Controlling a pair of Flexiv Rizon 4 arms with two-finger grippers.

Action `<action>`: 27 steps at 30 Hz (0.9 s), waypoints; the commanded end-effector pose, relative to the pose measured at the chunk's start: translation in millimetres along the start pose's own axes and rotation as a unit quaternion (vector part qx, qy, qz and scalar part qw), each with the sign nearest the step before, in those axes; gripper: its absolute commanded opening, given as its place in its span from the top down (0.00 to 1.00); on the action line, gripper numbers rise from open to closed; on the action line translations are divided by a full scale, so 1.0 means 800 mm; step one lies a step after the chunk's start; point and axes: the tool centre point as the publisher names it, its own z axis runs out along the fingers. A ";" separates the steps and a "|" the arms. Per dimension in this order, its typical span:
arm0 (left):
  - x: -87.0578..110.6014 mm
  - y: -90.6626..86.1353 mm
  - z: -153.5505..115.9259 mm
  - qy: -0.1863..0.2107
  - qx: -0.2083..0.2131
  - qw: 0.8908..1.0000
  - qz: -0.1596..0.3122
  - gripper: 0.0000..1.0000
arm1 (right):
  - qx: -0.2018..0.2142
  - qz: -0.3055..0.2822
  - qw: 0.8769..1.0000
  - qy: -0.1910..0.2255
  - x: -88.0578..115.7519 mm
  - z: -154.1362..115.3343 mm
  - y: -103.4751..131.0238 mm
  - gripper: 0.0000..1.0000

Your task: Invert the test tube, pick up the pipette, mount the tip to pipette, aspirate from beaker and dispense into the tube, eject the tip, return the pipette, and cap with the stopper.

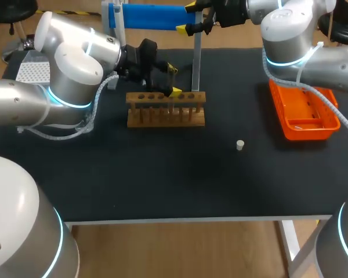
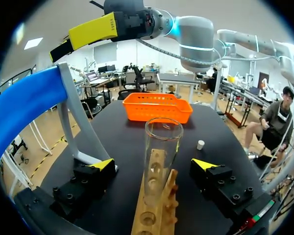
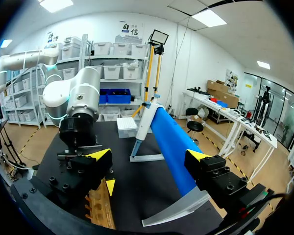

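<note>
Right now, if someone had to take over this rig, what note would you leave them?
Left gripper: open, one finger on either side of the test tube, not touching it.
Right gripper: open, straddling the blue bar of the pipette stand, not yet gripping.
The tube stands mouth-up in the wooden rack. The stopper lies loose on the table. The orange basket is at right. No beaker is seen.
Done: the tube looks inverted.
Left: grasp the pipette, mount the tip, aspirate, dispense, eject, return, cap.

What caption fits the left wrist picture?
Open end effector straddling an upright glass tube in a wooden rack, orange basket ahead.
</note>
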 end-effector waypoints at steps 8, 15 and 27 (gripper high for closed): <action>0.000 0.000 0.000 0.001 0.000 1.000 0.000 0.00 | -0.007 -0.024 1.000 -0.003 0.027 -0.068 0.008 0.00; 0.000 0.000 0.000 0.001 0.000 1.000 0.000 0.00 | -0.011 -0.022 1.000 -0.004 0.070 -0.145 -0.012 0.00; 0.000 0.000 0.000 0.001 0.000 1.000 0.000 0.00 | 0.000 0.010 1.000 -0.009 0.146 -0.220 -0.082 0.00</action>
